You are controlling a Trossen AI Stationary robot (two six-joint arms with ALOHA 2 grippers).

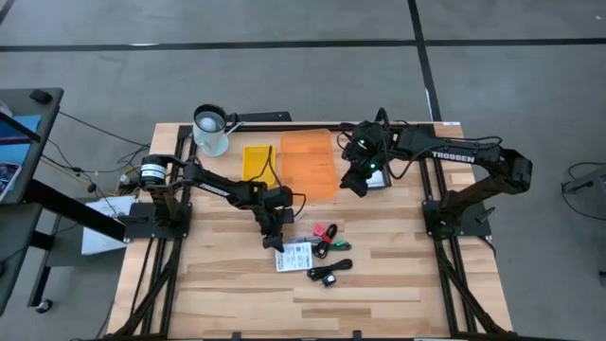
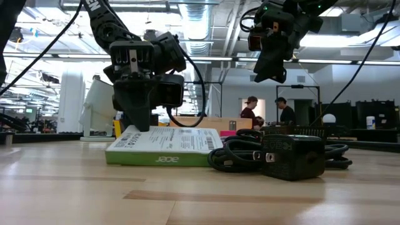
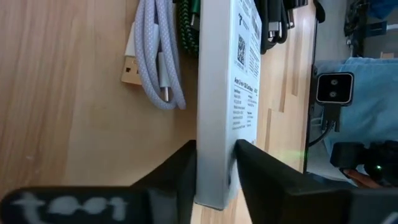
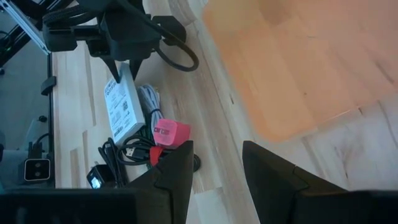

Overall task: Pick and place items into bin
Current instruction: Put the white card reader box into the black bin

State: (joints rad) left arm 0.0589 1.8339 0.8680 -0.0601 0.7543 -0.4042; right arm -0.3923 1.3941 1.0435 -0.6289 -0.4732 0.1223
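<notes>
On the middle of the wooden desk [image 1: 227,284], the flat white rectangular box with printed labels and a green edge [image 2: 165,147] is lying, and the left hand [image 3: 214,177] is set down over its near end. Its two dark fingers [image 3: 174,177] are around the thin edge of the box, one on each broad face, as the left wrist view shows; the box is not lifted clear yet but is tilted, with the edge at the left hand raised off the desk.

The box is judged to be stiff cardboard, light to moderate in weight, with smooth and perhaps slippery walls. Because it is taken near one end, it could tilt or turn in the grip when raised; a hold nearer the middle would be safer.

Just beside the box lie the soft things: a coiled grey-white cable [image 3: 155,62], black cables with a small black block adapter [image 2: 294,156], and a small red-pink piece [image 4: 171,134]. These are limp and can tangle, so one cable may drag another.

The right hand [image 4: 214,168] hangs in the air beside the translucent orange bin [image 1: 308,161], well apart from the items; its fingers are partly open and nothing is seen between them.
</notes>
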